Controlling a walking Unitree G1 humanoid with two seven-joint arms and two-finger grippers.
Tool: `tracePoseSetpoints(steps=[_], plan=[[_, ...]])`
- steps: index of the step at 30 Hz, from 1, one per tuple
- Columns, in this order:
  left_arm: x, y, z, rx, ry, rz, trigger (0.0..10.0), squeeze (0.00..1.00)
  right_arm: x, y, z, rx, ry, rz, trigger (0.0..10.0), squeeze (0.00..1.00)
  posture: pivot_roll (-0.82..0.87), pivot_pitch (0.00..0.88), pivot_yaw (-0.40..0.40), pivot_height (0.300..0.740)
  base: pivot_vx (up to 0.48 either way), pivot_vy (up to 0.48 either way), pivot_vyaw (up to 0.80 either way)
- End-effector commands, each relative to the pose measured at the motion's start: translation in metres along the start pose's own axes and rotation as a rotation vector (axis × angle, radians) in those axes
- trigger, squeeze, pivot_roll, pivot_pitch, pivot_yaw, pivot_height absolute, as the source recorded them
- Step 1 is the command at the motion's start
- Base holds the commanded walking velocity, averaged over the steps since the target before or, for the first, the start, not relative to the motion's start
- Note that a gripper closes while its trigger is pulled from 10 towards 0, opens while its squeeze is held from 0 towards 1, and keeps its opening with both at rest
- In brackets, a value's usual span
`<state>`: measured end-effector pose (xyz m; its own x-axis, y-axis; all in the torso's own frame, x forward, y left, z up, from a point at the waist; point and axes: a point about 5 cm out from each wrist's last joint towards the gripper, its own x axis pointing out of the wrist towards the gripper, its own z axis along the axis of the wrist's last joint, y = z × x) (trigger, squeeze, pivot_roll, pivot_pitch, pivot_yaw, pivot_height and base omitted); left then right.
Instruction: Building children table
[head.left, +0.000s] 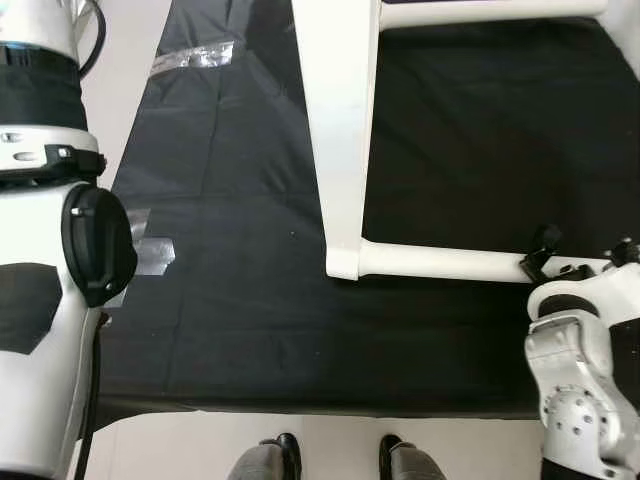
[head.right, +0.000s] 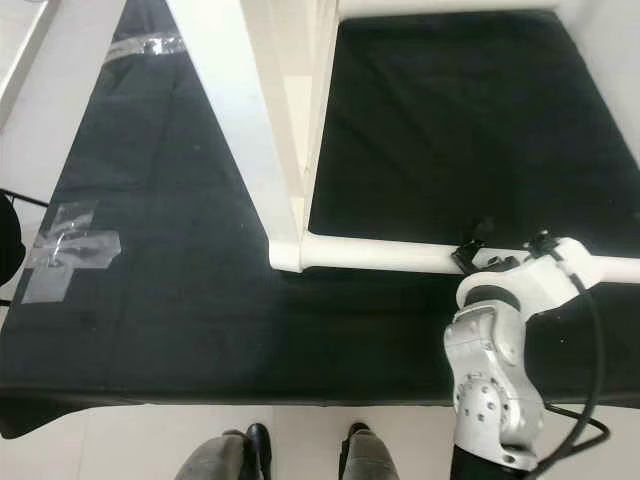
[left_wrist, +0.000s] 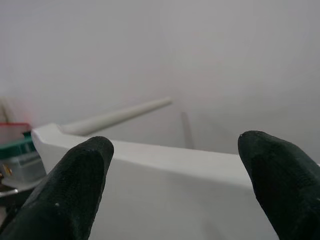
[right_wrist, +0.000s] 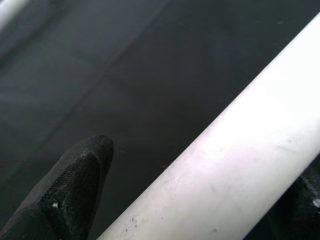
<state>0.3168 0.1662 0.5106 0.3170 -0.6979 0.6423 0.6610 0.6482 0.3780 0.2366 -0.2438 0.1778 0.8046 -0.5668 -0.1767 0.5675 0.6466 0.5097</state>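
I observe the white table frame (head.right: 280, 150) on the black cloth (head.right: 160, 300), its round rail (head.right: 390, 255) lying nearest me. My right gripper (head.right: 510, 258) straddles that rail, jaws parted. My left gripper (left_wrist: 175, 190) is open, frame edge between its fingers.

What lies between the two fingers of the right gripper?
The white round rail of the table frame runs between the right gripper's fingers; the right wrist view shows this best. Behind the rail lies only the black cloth.
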Motion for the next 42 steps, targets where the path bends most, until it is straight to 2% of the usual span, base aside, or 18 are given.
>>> tracePoseSetpoints(steps=[1, 3, 5, 6, 7, 9, 13, 16, 17, 20, 22, 24, 29, 33, 39, 40, 41, 42], plan=[[-0.009, 0.005, 0.013, 0.032, -0.032, 0.023, 10.0, 0.00, 0.001, -0.039, -0.017, -0.117, 0.110, -0.210, 10.0, 1.00, -0.04, 0.303, 0.049, 0.740, 0.000, 0.000, 0.00], [-0.014, 0.007, 0.012, 0.026, -0.033, 0.043, 10.0, 0.00, -0.002, -0.042, -0.013, -0.086, 0.115, -0.226, 10.0, 1.00, -0.07, 0.307, 0.051, 0.740, 0.000, 0.000, 0.00], [-0.025, 0.010, 0.005, 0.002, -0.035, 0.089, 10.0, 0.00, -0.005, -0.045, -0.012, 0.005, 0.144, -0.233, 10.0, 1.00, -0.07, 0.303, 0.048, 0.740, 0.000, 0.000, 0.00], [-0.029, 0.010, 0.001, -0.008, -0.032, 0.105, 10.0, 0.00, -0.006, -0.039, -0.013, 0.081, 0.163, -0.190, 10.0, 1.00, -0.07, 0.303, 0.047, 0.740, 0.000, 0.000, 0.00], [-0.029, 0.010, 0.001, -0.008, -0.032, 0.105, 10.0, 0.00, -0.006, -0.039, -0.013, 0.081, 0.163, -0.190, 10.0, 1.00, -0.07, 0.303, 0.047, 0.740, 0.000, 0.000, 0.00], [-0.033, 0.008, -0.004, -0.028, -0.031, 0.119, 10.0, 0.00, -0.009, -0.018, -0.008, 0.214, 0.177, -0.060, 10.0, 1.00, -0.08, 0.301, 0.045, 0.740, 0.000, 0.000, 0.00], [-0.035, 0.007, -0.006, -0.036, -0.034, 0.126, 10.0, 0.00, -0.011, -0.006, -0.001, 0.314, 0.181, 0.020, 10.0, 1.00, -0.08, 0.300, 0.043, 0.740, 0.000, 0.000, 0.00], [-0.035, 0.007, -0.006, -0.038, -0.038, 0.128, 10.0, 0.00, -0.012, -0.005, 0.003, 0.344, 0.177, 0.028, 10.0, 1.00, -0.08, 0.300, 0.043, 0.740, 0.000, 0.000, 0.00], [-0.036, 0.006, -0.007, -0.039, -0.041, 0.132, 10.0, 0.00, -0.014, -0.010, 0.010, 0.411, 0.175, 0.017, 10.0, 1.00, -0.09, 0.303, 0.041, 0.740, 0.000, 0.000, 0.00], [-0.037, 0.004, -0.007, -0.042, -0.042, 0.137, 10.0, 0.00, -0.019, -0.014, 0.015, 0.463, 0.180, 0.027, 10.0, 1.00, -0.10, 0.305, 0.039, 0.740, 0.000, 0.000, 0.00], [-0.037, 0.004, -0.007, -0.042, -0.042, 0.137, 10.0, 0.00, -0.019, -0.014, 0.015, 0.463, 0.180, 0.027, 10.0, 1.00, -0.10, 0.305, 0.039, 0.740, 0.000, 0.000, 0.00], [-0.039, 0.004, -0.009, -0.051, -0.043, 0.143, 10.0, 0.00, -0.033, -0.006, 0.028, 0.581, 0.156, 0.167, 10.0, 1.00, -0.11, 0.313, 0.033, 0.740, 0.000, 0.000, 0.00], [-0.040, 0.004, -0.010, -0.060, -0.045, 0.143, 10.0, 0.00, -0.049, -0.003, 0.036, 0.656, 0.155, 0.276, 10.0, 1.00, -0.12, 0.314, 0.033, 0.740, 0.000, 0.000, 0.00], [-0.040, 0.003, -0.012, -0.069, -0.050, 0.141, 10.0, 0.00, -0.075, -0.012, 0.039, 0.690, 0.200, 0.379, 10.0, 1.00, -0.13, 0.316, 0.030, 0.740, 0.000, 0.000, 0.00], [-0.040, 0.002, -0.015, -0.082, -0.049, 0.144, 10.0, 0.00, -0.094, -0.019, 0.045, 0.646, 0.243, 0.478, 10.0, 0.94, -0.14, 0.312, 0.028, 0.740, 0.000, 0.000, 0.00], [-0.040, 0.002, -0.017, -0.088, -0.047, 0.145, 10.0, 0.00, -0.094, -0.022, 0.046, 0.625, 0.256, 0.463, 10.0, 0.31, -0.16, 0.313, 0.024, 0.740, 0.000, 0.000, 0.00], [-0.040, 0.001, -0.019, -0.095, -0.049, 0.149, 10.0, 0.00, -0.092, -0.025, 0.043, 0.578, 0.268, 0.428, 10.0, 0.00, -0.16, 0.311, 0.017, 0.740, 0.000, 0.000, 0.00], [-0.040, 0.001, -0.019, -0.095, -0.049, 0.149, 10.0, 0.00, -0.092, -0.025, 0.043, 0.578, 0.268, 0.428, 10.0, 0.00, -0.16, 0.311, 0.017, 0.740, 0.000, 0.000, 0.00]])
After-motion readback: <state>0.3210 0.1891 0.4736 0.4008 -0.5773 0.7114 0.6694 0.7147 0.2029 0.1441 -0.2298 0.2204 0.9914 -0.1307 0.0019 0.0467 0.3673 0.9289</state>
